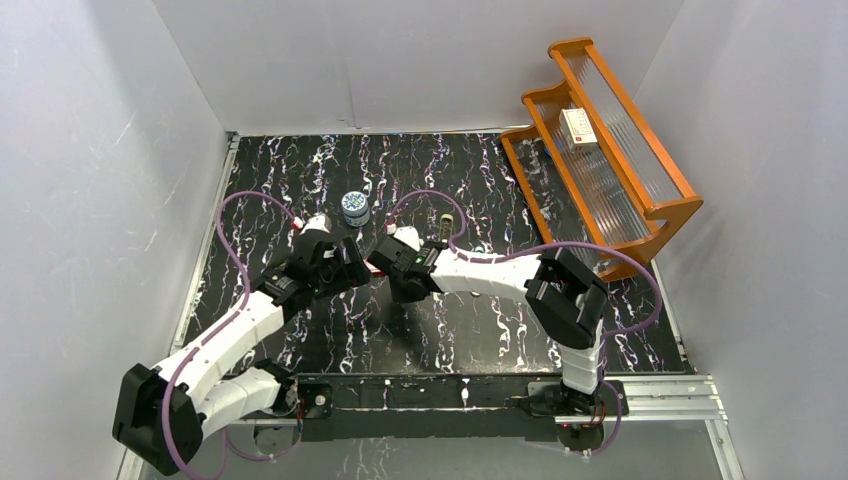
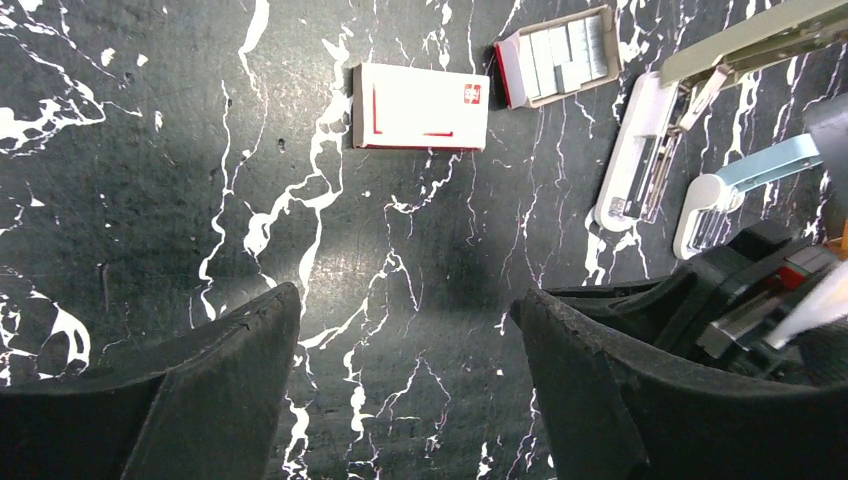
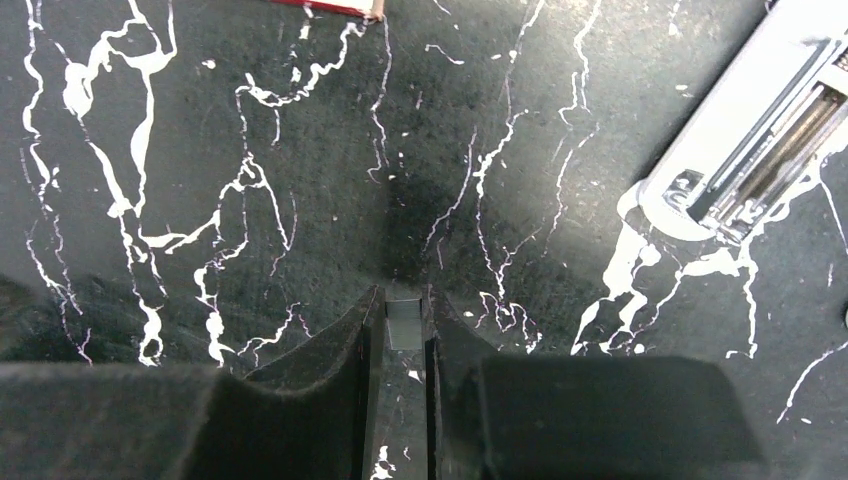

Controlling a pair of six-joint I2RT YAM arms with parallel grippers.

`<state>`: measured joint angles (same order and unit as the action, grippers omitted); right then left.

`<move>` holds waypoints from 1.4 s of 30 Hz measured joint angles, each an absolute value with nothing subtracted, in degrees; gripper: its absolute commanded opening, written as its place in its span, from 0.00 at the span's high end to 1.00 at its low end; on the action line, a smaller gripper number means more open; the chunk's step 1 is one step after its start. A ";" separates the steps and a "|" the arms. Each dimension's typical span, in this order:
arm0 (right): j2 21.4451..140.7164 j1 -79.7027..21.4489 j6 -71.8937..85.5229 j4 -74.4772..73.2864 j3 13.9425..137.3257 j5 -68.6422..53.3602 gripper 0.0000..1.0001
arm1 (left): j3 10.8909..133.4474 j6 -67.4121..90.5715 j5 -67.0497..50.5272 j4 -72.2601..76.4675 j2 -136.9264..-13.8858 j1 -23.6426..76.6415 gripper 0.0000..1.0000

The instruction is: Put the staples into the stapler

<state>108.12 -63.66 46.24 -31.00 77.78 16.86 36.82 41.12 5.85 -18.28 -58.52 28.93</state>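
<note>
The cream stapler (image 2: pixel 640 150) lies open on the black marbled mat, its metal rail bared and its top arm (image 2: pixel 760 38) swung up. It also shows in the right wrist view (image 3: pixel 745 150) at the upper right. The grey tray of staples (image 2: pixel 565 52) with its red-and-white sleeve lies just left of it. My right gripper (image 3: pixel 404 295) is shut on a short silvery strip of staples (image 3: pixel 404 325), held above the mat to the left of the stapler's rail. My left gripper (image 2: pixel 405 300) is open and empty, hovering over bare mat below the tray. In the top view both grippers (image 1: pixel 350 262) (image 1: pixel 380 258) meet mid-table and hide the tray.
A larger white box with a red mark (image 2: pixel 420 105) lies left of the tray. A light blue stapler (image 2: pixel 740 180) lies right of the cream one. A round blue-and-white tin (image 1: pixel 355 207) stands behind the grippers. An orange rack (image 1: pixel 600 150) at the back right holds a small white box (image 1: pixel 578 127).
</note>
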 measured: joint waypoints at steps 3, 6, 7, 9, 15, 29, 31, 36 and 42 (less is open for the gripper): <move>108.18 -63.86 47.07 -31.81 77.78 17.58 0.73 | 36.82 41.17 6.68 -18.76 -56.75 28.93 0.22; 108.49 -63.86 47.77 -32.10 77.78 17.91 0.71 | 36.82 41.45 7.25 -19.16 -55.48 28.93 0.22; 108.77 -63.86 47.86 -32.10 77.78 17.89 0.70 | 36.82 41.63 7.55 -19.42 -55.29 28.93 0.22; 109.67 -63.88 47.90 -32.10 77.78 17.87 0.70 | 36.82 42.02 8.43 -20.16 -55.00 28.93 0.22; 111.22 -63.94 47.92 -32.62 77.71 17.82 0.68 | 36.77 43.22 12.34 -22.02 -51.18 28.84 0.21; 112.27 -64.16 47.37 -34.50 78.98 17.26 0.56 | 36.21 44.38 15.57 -23.42 -49.01 28.82 0.21; 112.64 -64.16 47.11 -34.79 79.35 17.02 0.59 | 36.18 44.60 15.68 -23.44 -49.01 28.82 0.21; 113.30 -64.14 45.63 -35.57 80.23 16.75 0.62 | 35.88 46.15 16.75 -24.53 -48.71 28.82 0.21; 114.96 -64.14 43.92 -37.47 82.87 16.75 0.64 | 35.20 47.53 18.04 -25.58 -47.20 28.82 0.21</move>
